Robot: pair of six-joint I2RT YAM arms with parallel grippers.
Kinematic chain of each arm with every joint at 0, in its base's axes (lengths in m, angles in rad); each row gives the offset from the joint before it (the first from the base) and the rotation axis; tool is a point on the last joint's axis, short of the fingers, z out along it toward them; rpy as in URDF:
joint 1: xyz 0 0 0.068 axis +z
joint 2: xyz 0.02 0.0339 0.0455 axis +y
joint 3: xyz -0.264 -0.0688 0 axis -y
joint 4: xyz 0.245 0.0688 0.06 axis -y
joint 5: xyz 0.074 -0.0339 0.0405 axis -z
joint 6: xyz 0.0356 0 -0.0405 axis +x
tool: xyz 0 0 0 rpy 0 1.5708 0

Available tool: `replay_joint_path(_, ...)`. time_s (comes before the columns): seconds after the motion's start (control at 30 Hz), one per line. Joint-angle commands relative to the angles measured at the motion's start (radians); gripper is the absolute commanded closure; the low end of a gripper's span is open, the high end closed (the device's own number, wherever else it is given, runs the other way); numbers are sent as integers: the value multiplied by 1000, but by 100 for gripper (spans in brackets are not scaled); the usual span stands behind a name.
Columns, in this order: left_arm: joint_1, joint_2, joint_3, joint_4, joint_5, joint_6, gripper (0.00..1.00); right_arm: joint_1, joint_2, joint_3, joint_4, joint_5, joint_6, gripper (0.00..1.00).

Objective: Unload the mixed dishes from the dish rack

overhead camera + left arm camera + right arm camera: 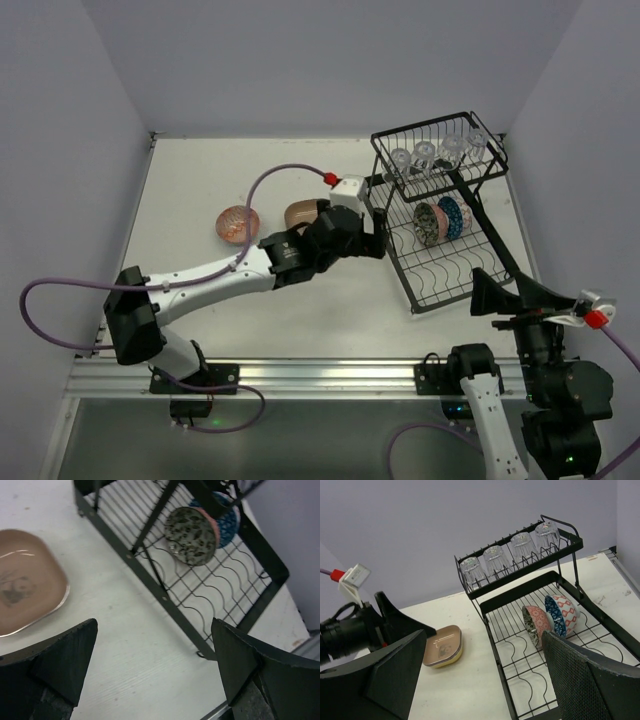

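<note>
Two bowls (192,535) stand on edge ahead of the spread left gripper (154,625), propped by dish rack (150,582) dividers (200,597); tan plate (25,582) lies flat beside it (right gripper (484,635) also spread).

The black wire dish rack (520,571) stood at the table's far right corner. Four clear glass cups (494,557) sat upside down in its upper basket, and two patterned bowls (536,625) stood on edge in its lower tray. Just left of the rack, a tan-brown plate (442,647) lay on a yellow plate (452,659). A pink-red bowl (237,224) sat upright further left.
</note>
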Motion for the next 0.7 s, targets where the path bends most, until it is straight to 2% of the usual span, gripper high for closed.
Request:
replay_joint_path(0.0, -80, 44, -59, 334, -20, -11, 0, 2, 35, 3, 24, 16, -20, 1)
replay_joint_path(0.1, -149, 90, -81, 469, -8, -11, 0, 2, 41, 15, 15, 22, -15, 1)
replay_joint_path(0.3, -182, 182, -121, 756, 52, 42, 0, 2, 32, 16, 1, 40, -16, 1)
replay_joint_path(0.43, -182, 306, -54, 807, 74, 56, 0, 2, 38, 23, -2, 30, -12, 1)
replay_joint_path(0.5, -180, 357, 4, 836, 69, 62, 3, 2, 38, 26, -1, 43, -12, 1)
replay_joint_path(0.6, -180, 461, 100, 790, 34, 79, 7, 2, 26, 39, -2, 68, -12, 1)
replay_joint_path(0.67, -179, 527, 170, 784, 26, 97, 14, 2, 18, 56, -5, 77, -18, 1)
